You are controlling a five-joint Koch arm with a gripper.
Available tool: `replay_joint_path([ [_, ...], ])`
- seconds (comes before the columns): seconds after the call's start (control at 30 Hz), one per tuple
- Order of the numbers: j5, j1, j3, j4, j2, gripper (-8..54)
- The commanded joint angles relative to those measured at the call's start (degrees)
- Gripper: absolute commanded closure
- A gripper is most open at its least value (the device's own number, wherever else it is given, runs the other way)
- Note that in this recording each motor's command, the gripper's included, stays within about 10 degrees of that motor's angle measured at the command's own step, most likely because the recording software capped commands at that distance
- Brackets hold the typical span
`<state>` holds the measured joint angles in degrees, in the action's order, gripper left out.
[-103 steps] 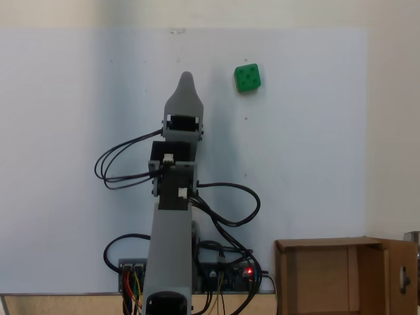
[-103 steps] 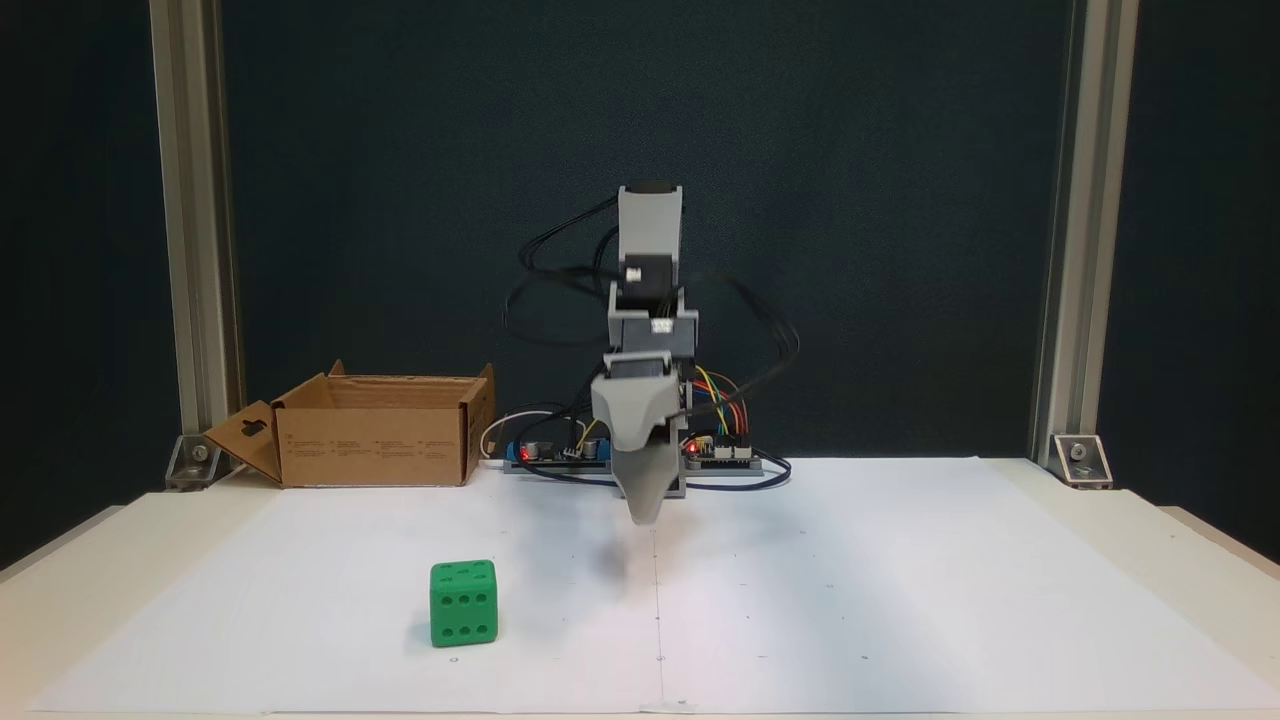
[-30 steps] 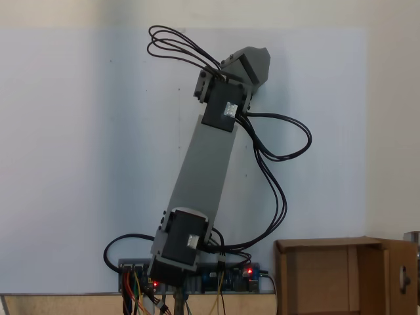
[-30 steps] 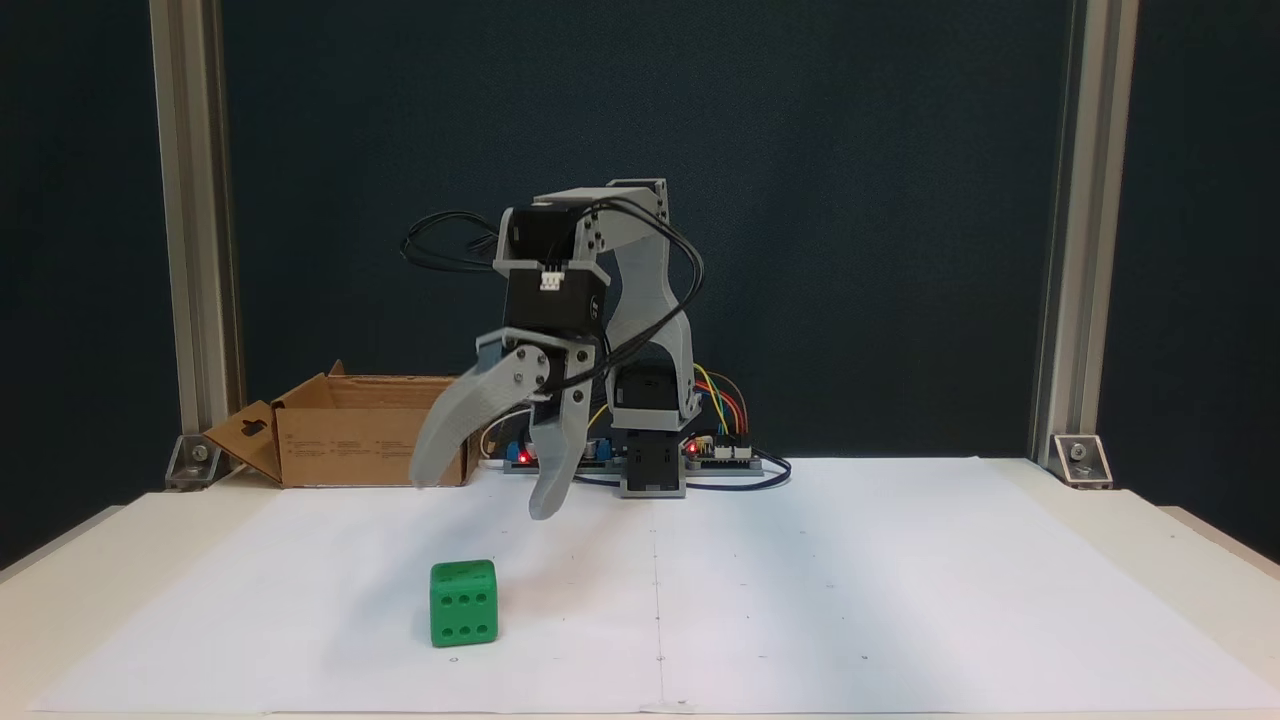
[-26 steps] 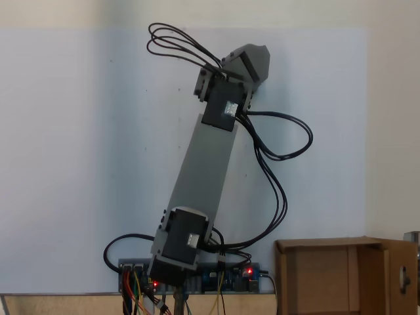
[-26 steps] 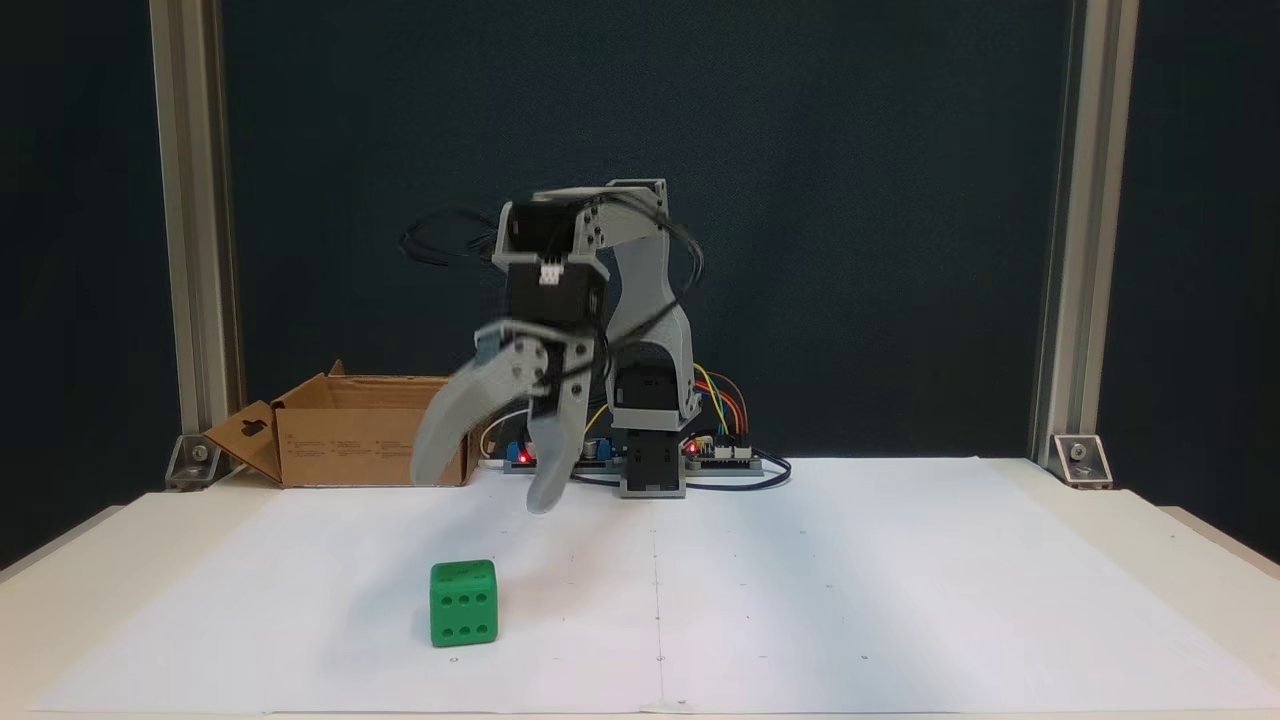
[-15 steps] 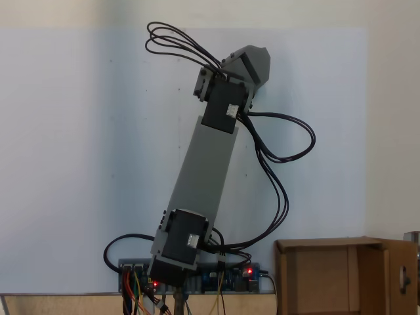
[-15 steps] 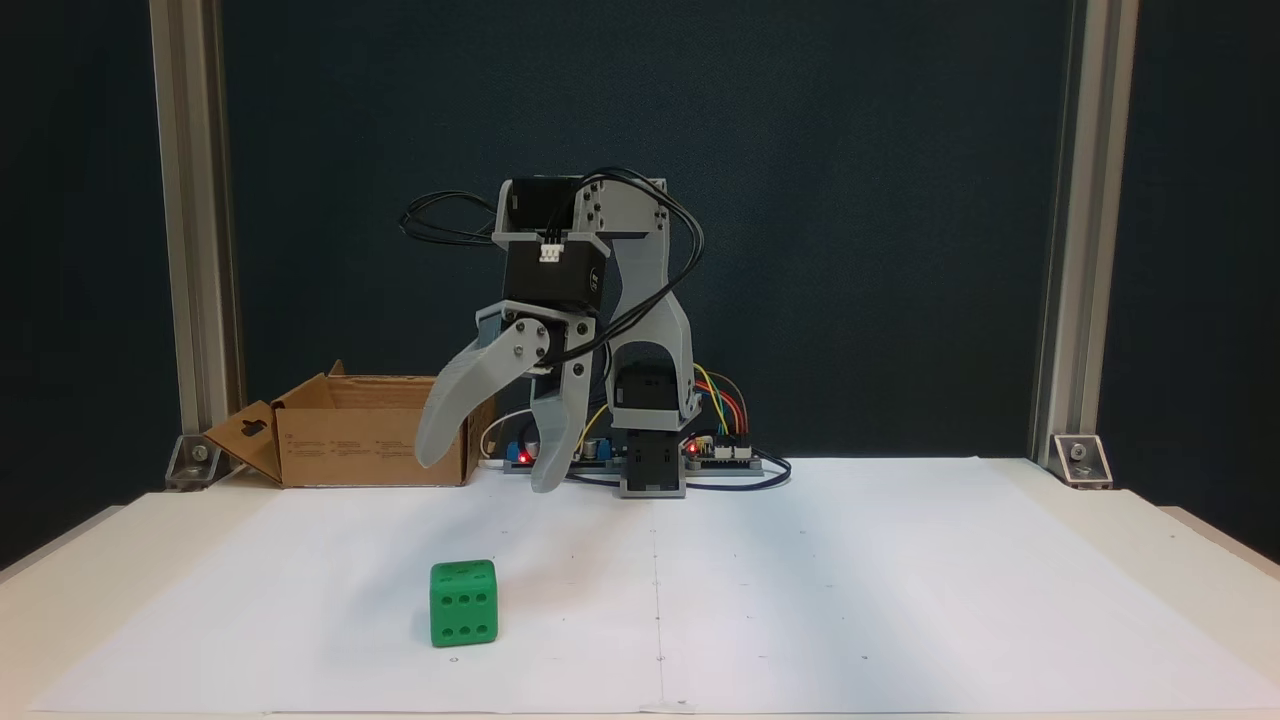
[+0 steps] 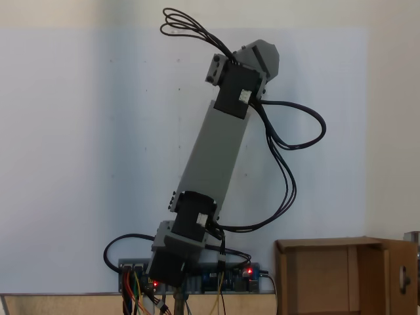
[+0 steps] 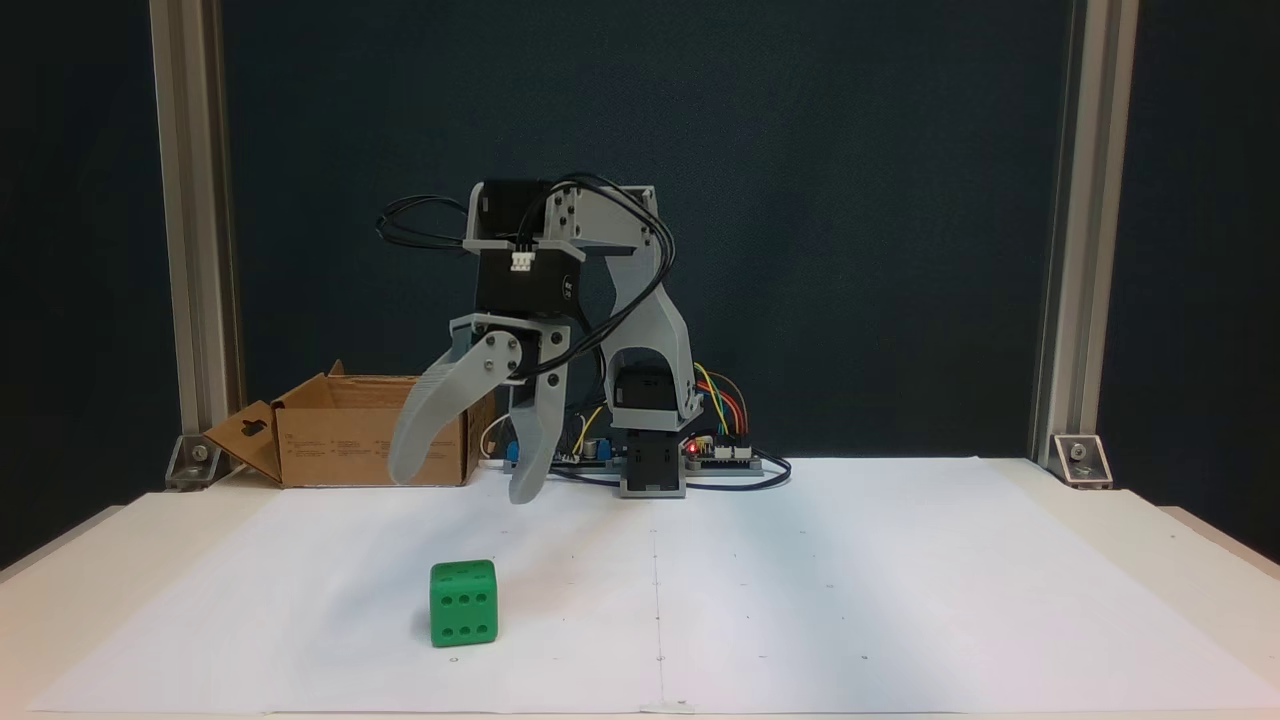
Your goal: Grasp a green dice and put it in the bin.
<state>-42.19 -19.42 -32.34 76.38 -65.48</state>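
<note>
A bright green dice [image 10: 464, 602] rests on the white paper near the front, its six-pip face toward the camera. Above and slightly behind it hangs my gripper [image 10: 460, 487], open, its two grey fingers spread wide and pointing down, nothing between them. In a fixed view from above, the arm reaches diagonally up and right, and the gripper's grey body [image 9: 262, 58] covers the spot where the dice lies, so the dice is hidden there. The bin [image 10: 375, 433] is a brown cardboard box, open at the top, at the back left beside the arm's base; from above the bin [image 9: 346, 274] sits at the bottom right.
Circuit boards with coloured wires [image 10: 718, 447] lie behind the arm's base [image 10: 651, 470]. Looping black cables [image 9: 292, 157] hang off the arm. Aluminium posts [image 10: 192, 240] stand at both back corners. White paper [image 10: 900, 600] covers the table.
The arm has swung a little further toward the dice: the open gripper moved left in the front view and up-right in the view from above. The dice has not moved.
</note>
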Motion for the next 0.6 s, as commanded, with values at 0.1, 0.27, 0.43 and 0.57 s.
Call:
replay_joint_path([
  [0.1, -3.8, -0.5, 3.1, 3.7, -0.4, 6.2],
  [0.27, -3.8, -1.1, 3.0, 5.0, -0.1, 5.3],
  [0.43, -3.8, -0.8, 3.1, 4.7, 1.8, 5.3],
  [0.57, -3.9, -0.8, 3.1, 4.5, 2.2, 5.2],
])
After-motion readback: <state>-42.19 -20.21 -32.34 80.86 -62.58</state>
